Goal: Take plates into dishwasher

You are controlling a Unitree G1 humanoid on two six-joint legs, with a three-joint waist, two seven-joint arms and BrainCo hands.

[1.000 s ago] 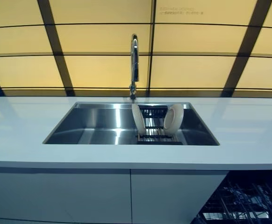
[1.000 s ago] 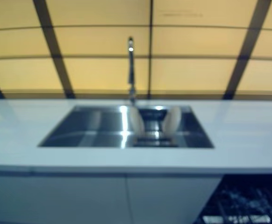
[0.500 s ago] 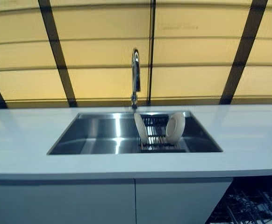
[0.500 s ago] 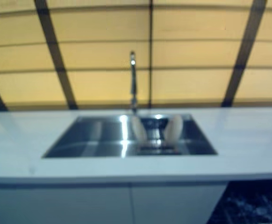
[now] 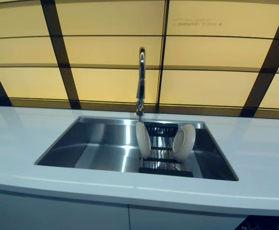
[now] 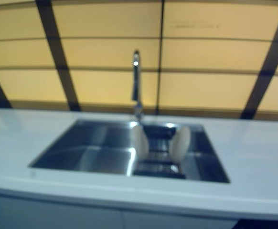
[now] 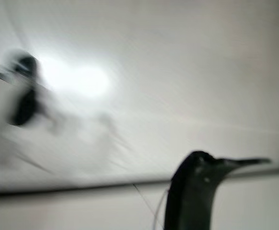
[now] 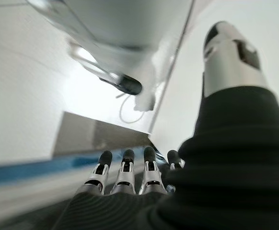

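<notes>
Left eye view: two plates [image 5: 142,139] [image 5: 184,142] stand on edge in a rack [image 5: 164,162] inside the sink [image 5: 96,143], under the tap [image 5: 141,79]. They look stiff, glossy, breakable; the free upper rims suit a pinch. Sink walls crowd them; the counter [image 5: 264,158] lies bare.

Left wrist view: the left robot hand [image 7: 197,191] shows only a dark part; its state cannot be told.

Right wrist view: the right robot hand [image 8: 144,175] is relaxed and empty.
</notes>
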